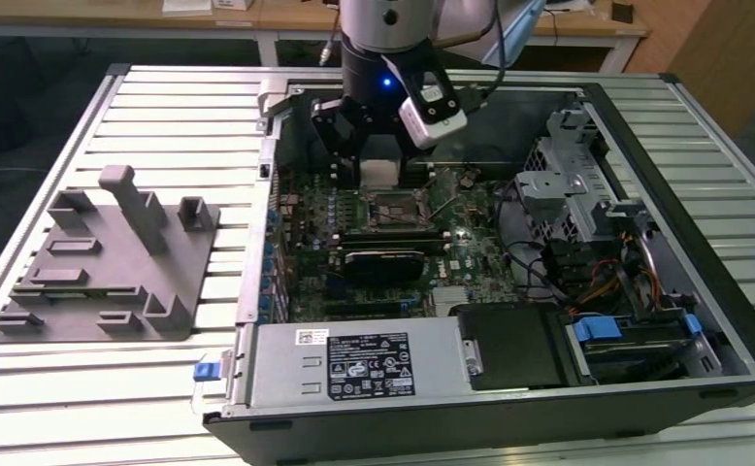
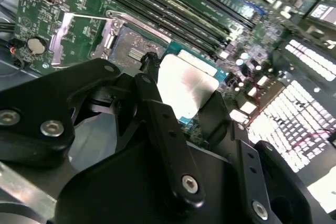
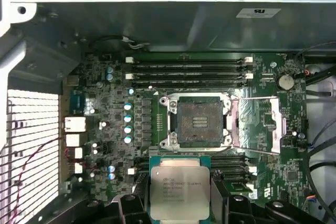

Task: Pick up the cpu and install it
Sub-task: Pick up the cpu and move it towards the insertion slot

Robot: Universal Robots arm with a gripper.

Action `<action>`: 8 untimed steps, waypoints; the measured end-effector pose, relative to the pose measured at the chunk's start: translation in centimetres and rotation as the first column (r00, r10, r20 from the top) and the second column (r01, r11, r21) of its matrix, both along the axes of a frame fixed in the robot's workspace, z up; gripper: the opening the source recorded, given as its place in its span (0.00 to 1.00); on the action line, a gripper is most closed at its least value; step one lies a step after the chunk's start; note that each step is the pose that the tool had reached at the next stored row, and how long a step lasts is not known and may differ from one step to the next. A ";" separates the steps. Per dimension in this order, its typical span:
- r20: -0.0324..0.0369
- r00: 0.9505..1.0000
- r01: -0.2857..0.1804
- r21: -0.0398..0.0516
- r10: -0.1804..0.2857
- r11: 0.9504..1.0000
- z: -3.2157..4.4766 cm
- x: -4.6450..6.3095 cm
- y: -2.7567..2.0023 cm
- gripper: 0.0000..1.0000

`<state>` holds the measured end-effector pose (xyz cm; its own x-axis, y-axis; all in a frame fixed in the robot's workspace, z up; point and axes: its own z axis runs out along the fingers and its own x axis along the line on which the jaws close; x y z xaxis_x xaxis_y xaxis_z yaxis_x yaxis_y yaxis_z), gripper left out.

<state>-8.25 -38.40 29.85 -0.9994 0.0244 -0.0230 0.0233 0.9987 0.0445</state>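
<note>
Inside the open computer case (image 1: 702, 223), in the exterior view, the gripper (image 1: 380, 160) hangs over the green board (image 1: 481, 252), near the case's far wall. It is closed on the cpu (image 1: 380, 171), just above the socket (image 1: 397, 209).

In the second wrist view, two black fingers (image 2: 152, 93) squeeze the sides of the cpu (image 2: 186, 85).

In the first wrist view, the cpu (image 3: 179, 192) is next to the open socket (image 3: 199, 121), not in it yet. If it goes down crooked, the tiny pins may bend. The open metal flap (image 3: 260, 124) and the memory slots (image 3: 189, 69) leave little room.
</note>
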 end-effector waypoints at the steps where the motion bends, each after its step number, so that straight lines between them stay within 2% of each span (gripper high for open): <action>1: 0.000 1.000 0.000 0.000 0.000 1.000 -0.12 0.2 0.08 0.55; 8: -0.001 1.000 0.000 0.000 0.000 1.000 -1.07 1.1 0.53 0.55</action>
<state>-7.17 -37.86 28.78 -0.9995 0.0244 -0.0217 0.0234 0.9987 0.0445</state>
